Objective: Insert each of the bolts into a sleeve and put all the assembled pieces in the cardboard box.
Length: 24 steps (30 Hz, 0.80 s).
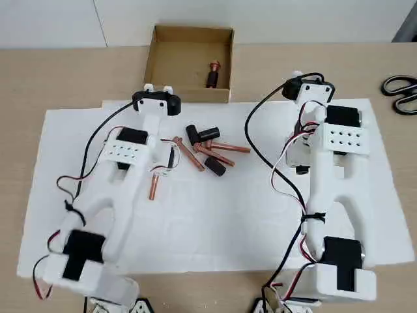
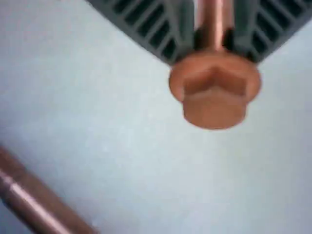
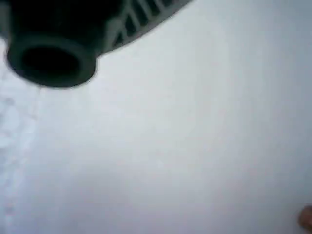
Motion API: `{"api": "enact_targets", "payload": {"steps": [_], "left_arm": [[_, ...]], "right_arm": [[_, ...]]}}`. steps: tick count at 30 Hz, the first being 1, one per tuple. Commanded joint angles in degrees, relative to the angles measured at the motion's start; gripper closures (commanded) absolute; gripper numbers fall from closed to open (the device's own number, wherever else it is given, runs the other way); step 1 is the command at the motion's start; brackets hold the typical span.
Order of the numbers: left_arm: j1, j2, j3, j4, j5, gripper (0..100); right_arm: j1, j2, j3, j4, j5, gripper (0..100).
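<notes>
My left gripper (image 1: 161,168) is low over the white sheet, left of the parts pile, shut on a copper bolt (image 1: 154,185). In the left wrist view the bolt's hex head (image 2: 214,92) sticks out from between the dark fingers (image 2: 146,24). My right gripper (image 1: 301,167) is at the right side of the sheet, shut on a black sleeve (image 3: 51,61) whose open end faces the camera. Loose bolts (image 1: 189,154) and black sleeves (image 1: 210,134) lie in a pile mid-sheet. The cardboard box (image 1: 160,59) at the back holds one assembled piece (image 1: 213,74).
A white sheet (image 1: 215,222) covers the wooden table. Scissors (image 1: 401,91) lie at the far right edge. Another bolt (image 2: 29,200) lies close beside my left gripper. Red, black and white cables run along both arms.
</notes>
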Motion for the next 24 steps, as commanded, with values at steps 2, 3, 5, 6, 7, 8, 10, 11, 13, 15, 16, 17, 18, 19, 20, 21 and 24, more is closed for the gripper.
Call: {"api": "enact_targets", "payload": {"steps": [2, 3, 5, 6, 7, 8, 10, 11, 13, 15, 16, 17, 18, 19, 20, 21, 24], "left_arm": [[-0.4, 3.0, -4.1, -0.1, 1.1, 98], [-0.4, 3.9, -4.4, -0.1, 1.1, 98], [-0.4, 5.5, -5.1, -0.1, 1.1, 96], [-0.4, 6.2, -5.3, -0.1, 1.2, 95], [-0.4, 6.9, -5.6, -0.1, 1.8, 93], [-0.4, 7.4, -5.7, -0.2, 2.5, 93], [-0.4, 8.0, -5.6, -1.1, 2.7, 92], [-0.4, 8.4, -5.6, -1.7, 2.8, 92], [-0.4, 9.0, -5.5, -2.5, 2.8, 92], [-0.4, 9.7, -5.5, -2.6, 2.8, 92], [-0.4, 9.9, -5.5, -2.9, 2.8, 92], [-0.4, 10.2, -5.5, -2.9, 2.8, 92], [-0.5, 10.3, -5.5, -2.9, 2.9, 92], [-0.5, 10.3, -5.5, -2.9, 2.9, 93], [-0.5, 9.9, -5.5, -2.8, 2.7, 94], [-0.5, 9.8, -5.6, -2.7, 2.6, 96], [-0.4, 9.8, -6.3, -2.1, 1.3, 100]], "right_arm": [[0.1, -3.1, -0.4, -0.1, 0.2, 99.4], [0.1, -3.1, -0.4, 0.0, 0.2, 99.5], [0.1, -3.2, -0.4, 0.0, 0.1, 99.5], [0.1, -3.2, -0.4, 0.0, 0.1, 99.5], [0.1, -3.3, -0.4, 0.0, 0.1, 99.5], [0.2, -3.3, -0.4, 0.0, 0.1, 99.5], [0.2, -3.3, -0.4, 0.0, 0.1, 99.5], [0.2, -3.3, -0.4, 0.0, 0.1, 99.5], [0.2, -3.3, -0.4, 0.0, 0.1, 99.5], [0.2, -3.3, -0.3, 0.0, 0.1, 99.5], [0.2, -3.3, -0.3, 0.0, 0.1, 99.5], [0.2, -3.3, -0.3, 0.0, 0.1, 99.5], [0.2, -3.3, -0.3, 0.5, 0.1, 99.5], [0.2, -3.3, -0.4, 0.7, 0.1, 99.5], [0.2, -3.3, -0.4, 0.7, 0.1, 99.5], [0.2, -3.3, -0.4, 0.7, 0.1, 99.5], [0.3, -3.3, -0.4, 0.7, 0.1, 99.5]]}}
